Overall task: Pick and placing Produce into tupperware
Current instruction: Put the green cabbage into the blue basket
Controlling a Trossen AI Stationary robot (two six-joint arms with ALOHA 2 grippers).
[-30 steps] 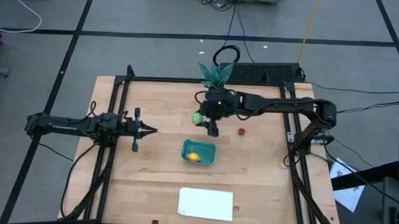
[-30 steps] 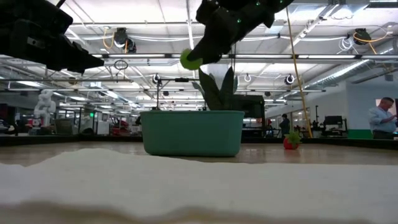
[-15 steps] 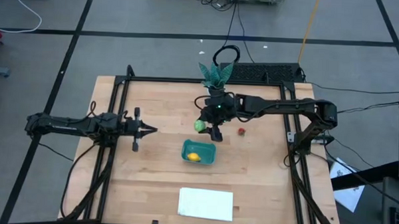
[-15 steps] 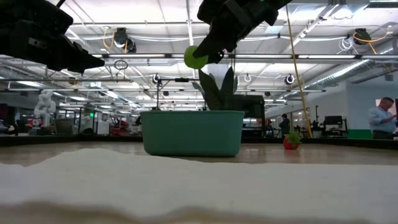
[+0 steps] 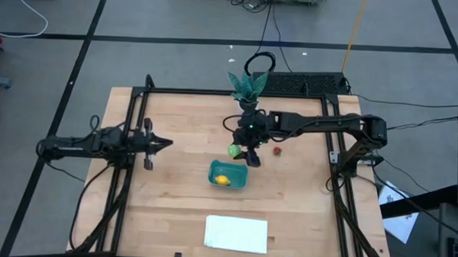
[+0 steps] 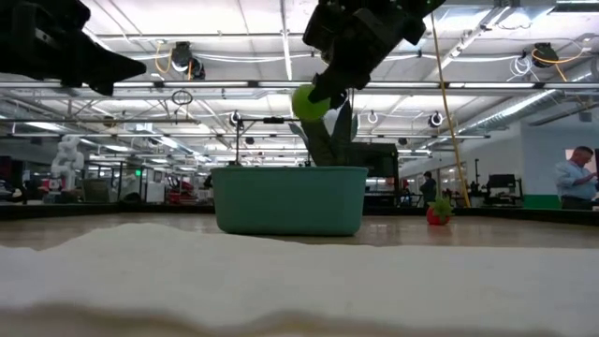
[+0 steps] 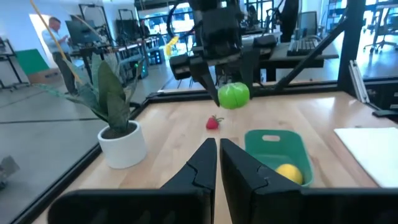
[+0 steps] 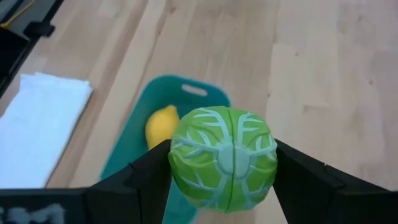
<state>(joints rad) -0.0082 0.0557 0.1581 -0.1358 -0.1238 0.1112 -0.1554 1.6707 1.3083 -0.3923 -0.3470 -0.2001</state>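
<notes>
My right gripper [image 5: 246,150] is shut on the round green produce piece [image 8: 222,158] and holds it in the air just beyond the far rim of the teal tupperware tub [image 5: 241,169]. The yellow lemon piece [image 5: 222,180] lies inside the tub on its floor. The tiny red piece [image 5: 277,151] rests on the wood to the right of my right gripper. My left gripper [image 5: 167,144] hovers over the table's left half, fingers shut, holding nothing. My right gripper pinches the green piece between its two fingers [image 8: 143,180], one on each side of the ball [image 8: 180,165]. The fingers slant down from the table's far right. The ball is lifted clear, above the level of the tub's rim [image 6: 288,170].
A leafy plant in a white pot [image 5: 248,85] stands at the far edge behind my right arm. A flat white sheet [image 5: 236,233] lies near the front edge. Dark frame rails [image 5: 128,178] run along the left and right sides. Bare wood lies between my left gripper and the tub.
My right gripper has carried the green piece toward the table's near edge and slightly right, closing on the tub, and has come down a little. My left arm has drawn back toward the table's left edge and swung slightly toward the far side.
</notes>
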